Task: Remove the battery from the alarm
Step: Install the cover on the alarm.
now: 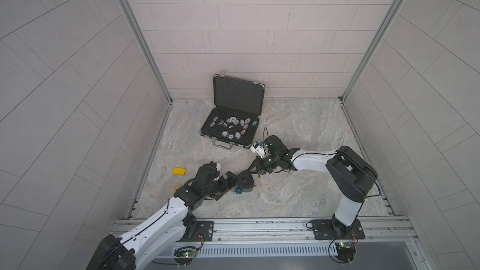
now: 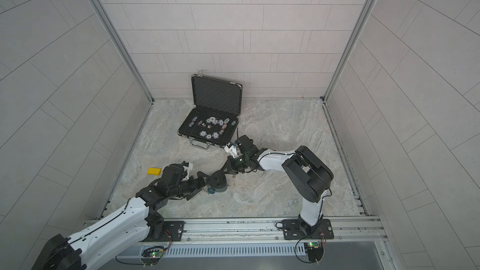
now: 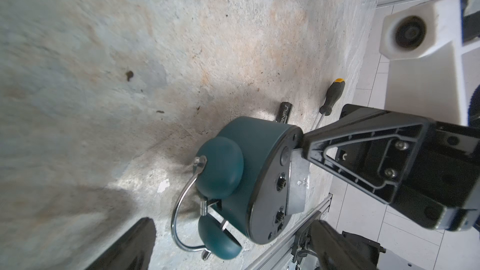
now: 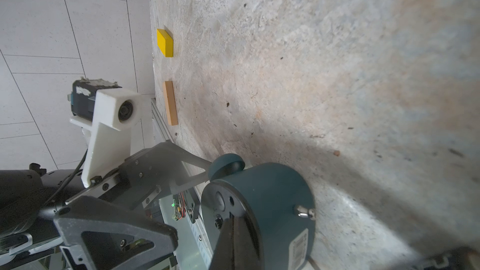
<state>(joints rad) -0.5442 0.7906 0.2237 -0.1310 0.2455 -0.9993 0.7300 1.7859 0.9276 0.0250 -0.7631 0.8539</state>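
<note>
The teal alarm [image 1: 245,182] [image 2: 217,180] lies face down on the table, its dark back plate [image 3: 267,193] up and its bells [image 3: 219,167] toward my left arm. My left gripper [image 1: 233,185] [image 3: 231,251] is open, its fingers [image 4: 187,163] straddling the bell end without clamping it. My right gripper [image 1: 247,175] [image 4: 233,220] is shut, its joined tips pressed on the back plate at the edge of a grey rectangular recess [image 3: 296,177]. A short black cylinder with white lettering, the battery [image 3: 284,112], lies on the table just beyond the alarm.
A black-handled screwdriver [image 3: 332,97] lies next to the battery. An open case of poker chips [image 1: 231,125] stands at the back. A yellow block [image 1: 179,171] and a wooden block [image 4: 170,102] lie by the left wall. An aluminium rail [image 1: 259,225] runs along the front.
</note>
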